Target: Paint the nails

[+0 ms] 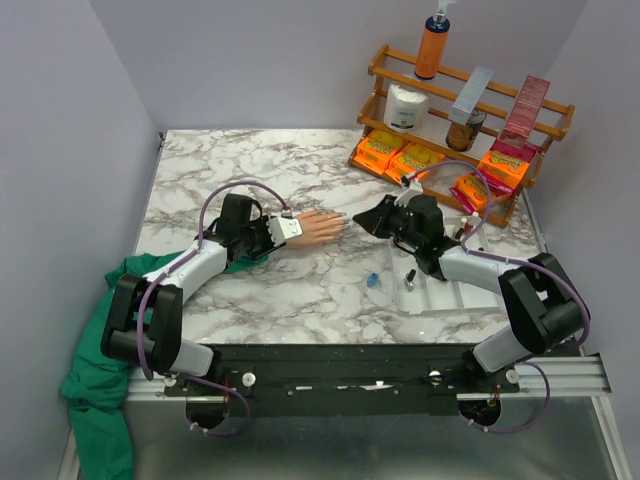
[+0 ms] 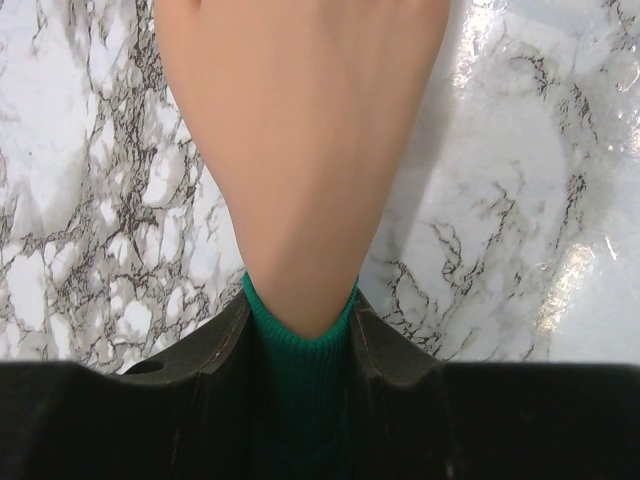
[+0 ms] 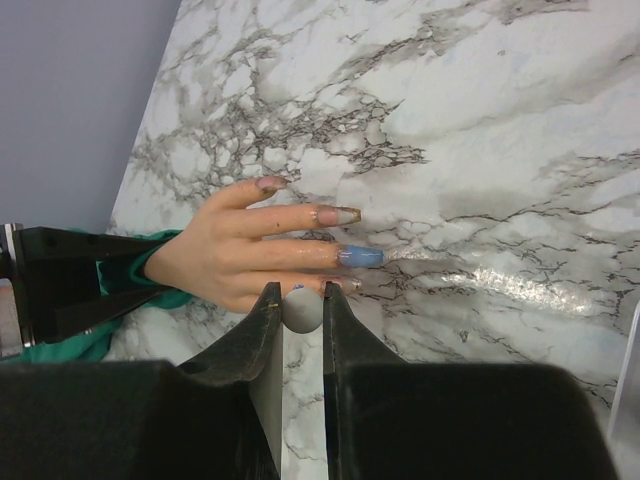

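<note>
Grey walls enclose a marble counter (image 1: 300,300). Nearest me, low in the top view, a green sleeve (image 1: 95,385) trails off the lower left edge. Right of centre, a small blue bottle (image 1: 372,281) stands just beside a clear tray (image 1: 455,298). At mid-frame the left gripper (image 2: 300,330) is clamped on that sleeve's cuff, at the wrist of the fake hand (image 1: 322,227). The hand lies palm down with its fingers pointing right. The right gripper (image 3: 300,300) is closed on a pale rounded stub (image 3: 301,312), probably a brush handle; I cannot see any bristles. It sits just beside the nails (image 3: 360,257), one of them blue and the others pale. My worry is that, with the tip unseen, a stroke may smear skin or counter. Pressing down could also twist the hand in its clamp. At the far upper right stands a wooden rack (image 1: 470,100).
</note>
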Motion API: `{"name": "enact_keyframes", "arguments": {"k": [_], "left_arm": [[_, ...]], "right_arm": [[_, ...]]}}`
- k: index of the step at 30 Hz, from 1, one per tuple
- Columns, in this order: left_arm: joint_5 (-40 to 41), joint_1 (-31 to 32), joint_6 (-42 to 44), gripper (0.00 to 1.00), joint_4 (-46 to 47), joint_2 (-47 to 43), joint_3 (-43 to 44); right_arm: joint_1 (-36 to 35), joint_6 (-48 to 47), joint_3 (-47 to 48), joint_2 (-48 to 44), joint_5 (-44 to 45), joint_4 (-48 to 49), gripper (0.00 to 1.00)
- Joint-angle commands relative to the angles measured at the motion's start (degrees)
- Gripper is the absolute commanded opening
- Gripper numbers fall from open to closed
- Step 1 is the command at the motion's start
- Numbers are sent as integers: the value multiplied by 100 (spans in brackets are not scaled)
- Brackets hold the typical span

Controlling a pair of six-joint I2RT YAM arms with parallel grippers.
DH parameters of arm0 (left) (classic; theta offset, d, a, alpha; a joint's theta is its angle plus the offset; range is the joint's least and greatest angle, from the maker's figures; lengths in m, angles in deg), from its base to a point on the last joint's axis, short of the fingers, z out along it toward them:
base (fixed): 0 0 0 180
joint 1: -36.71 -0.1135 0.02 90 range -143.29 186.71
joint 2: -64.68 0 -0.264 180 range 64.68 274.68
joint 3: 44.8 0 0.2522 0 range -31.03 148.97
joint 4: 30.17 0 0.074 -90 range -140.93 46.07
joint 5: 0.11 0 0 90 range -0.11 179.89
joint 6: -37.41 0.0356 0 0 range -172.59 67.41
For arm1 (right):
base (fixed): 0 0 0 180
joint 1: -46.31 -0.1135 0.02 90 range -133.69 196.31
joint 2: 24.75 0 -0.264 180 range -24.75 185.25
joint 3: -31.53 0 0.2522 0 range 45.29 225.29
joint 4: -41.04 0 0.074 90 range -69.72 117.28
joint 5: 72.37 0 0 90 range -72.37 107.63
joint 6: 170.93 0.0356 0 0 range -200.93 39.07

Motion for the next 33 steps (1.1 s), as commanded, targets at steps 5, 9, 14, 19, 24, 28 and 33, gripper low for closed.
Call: {"name": "enact_keyframes", "arguments": {"k": [5,9,14,19,24,28,33], "left_arm": [[-315,5,-187,0,44,-143,222],[-341,5,-169,0,18,-134,222],[-341,5,-169,0,9,-125,222],[-350,5,-187,0,9,-125,222],[-385,5,-169,0,-9,-99,239],[-385,5,-169,0,-26,-90,257],[-385,5,-178,0,-44,-90,249]], "right_arm": [[46,21,-77,54,164,227,1],[46,4,-59,98,147,253,1],[64,-23,55,133,94,227,1],[99,-49,64,125,85,175,1],[116,-41,81,168,85,166,1],[108,-14,143,247,68,227,1],[116,-40,187,309,24,254,1]]}}
